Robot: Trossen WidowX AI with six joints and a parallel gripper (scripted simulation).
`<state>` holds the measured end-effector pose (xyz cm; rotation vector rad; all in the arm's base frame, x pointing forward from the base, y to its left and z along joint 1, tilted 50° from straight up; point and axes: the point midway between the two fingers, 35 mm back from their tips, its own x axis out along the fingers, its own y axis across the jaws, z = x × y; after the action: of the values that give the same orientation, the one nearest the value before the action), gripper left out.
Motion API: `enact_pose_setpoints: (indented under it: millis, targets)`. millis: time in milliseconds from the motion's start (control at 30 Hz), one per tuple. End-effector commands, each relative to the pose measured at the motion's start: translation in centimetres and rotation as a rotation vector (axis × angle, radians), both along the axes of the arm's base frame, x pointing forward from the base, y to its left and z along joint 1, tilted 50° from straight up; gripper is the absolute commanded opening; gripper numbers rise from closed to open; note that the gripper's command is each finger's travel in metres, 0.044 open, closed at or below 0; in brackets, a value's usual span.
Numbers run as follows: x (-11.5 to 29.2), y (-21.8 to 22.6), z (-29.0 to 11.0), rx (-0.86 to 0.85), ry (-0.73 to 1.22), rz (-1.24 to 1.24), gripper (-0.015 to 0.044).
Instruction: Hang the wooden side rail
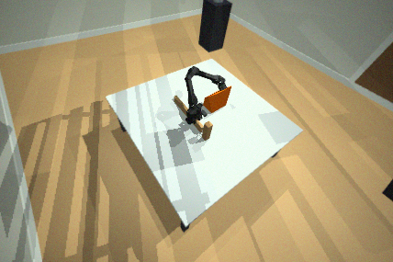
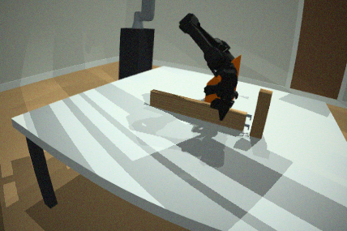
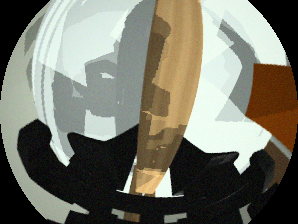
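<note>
The wooden side rail (image 1: 180,104) (image 2: 182,105) (image 3: 175,60) stands on its long edge, its far end at the table top. My gripper (image 1: 197,119) (image 2: 222,113) (image 3: 155,127) is shut on the rail, nearer its hook end. In the exterior view two steel hooks (image 2: 248,117) stick out of that end toward the post, with a narrow gap showing between them and it. The upright headboard post (image 1: 207,131) (image 2: 261,113) stands on the table. Its slot and pins are not visible. I cannot tell whether the rail's hook end is slightly raised.
An orange panel (image 1: 217,100) (image 2: 238,67) (image 3: 275,95) is behind the rail, close to my arm. The white table (image 1: 248,150) (image 2: 122,173) carries shadows. A grey arm on a black pedestal (image 1: 214,26) (image 2: 136,51) stands beyond the table.
</note>
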<state>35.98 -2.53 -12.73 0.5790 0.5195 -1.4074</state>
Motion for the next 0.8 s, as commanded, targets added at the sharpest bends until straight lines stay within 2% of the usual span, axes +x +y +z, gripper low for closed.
enact_pose_setpoints:
  millis: [0,767]
  targets:
    - [0.20,0.41,0.31,0.002,-0.012,0.004,0.0000]
    - [0.16,0.70,0.56,0.002,-0.012,0.004,0.0000]
